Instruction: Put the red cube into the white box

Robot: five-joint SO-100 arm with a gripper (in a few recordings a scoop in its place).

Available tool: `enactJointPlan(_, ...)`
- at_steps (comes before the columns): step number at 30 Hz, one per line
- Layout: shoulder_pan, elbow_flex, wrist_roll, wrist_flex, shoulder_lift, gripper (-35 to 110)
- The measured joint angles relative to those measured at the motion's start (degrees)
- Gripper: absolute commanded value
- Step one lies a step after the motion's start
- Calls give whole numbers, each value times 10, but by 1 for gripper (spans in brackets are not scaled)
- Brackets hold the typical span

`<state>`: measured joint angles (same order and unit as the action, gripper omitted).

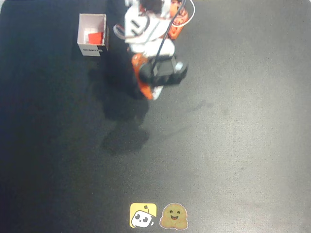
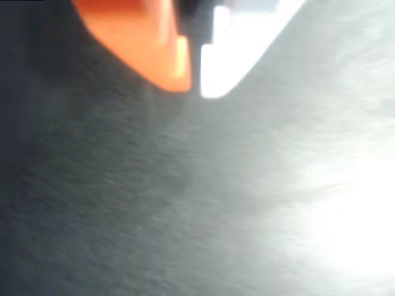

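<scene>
Already the red cube is seen lying inside the white box, well apart from the gripper, whose fingers are nearly closed with nothing between them. Little risk is judged to remain, unless the box is knocked by the arm.

Dark matte table, white box at upper left in overhead view, two cartoon stickers at bottom edge
</scene>
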<state>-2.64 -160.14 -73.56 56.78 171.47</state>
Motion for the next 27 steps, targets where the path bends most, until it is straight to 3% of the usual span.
enactJointPlan(3,3,-56,0,14,91,0)
enactJointPlan(9,6,-91,-18,37,110,0)
enactJointPlan(16,-5,-94,-46,172,113,0)
enactJointPlan(27,-6,-94,-46,188,114,0)
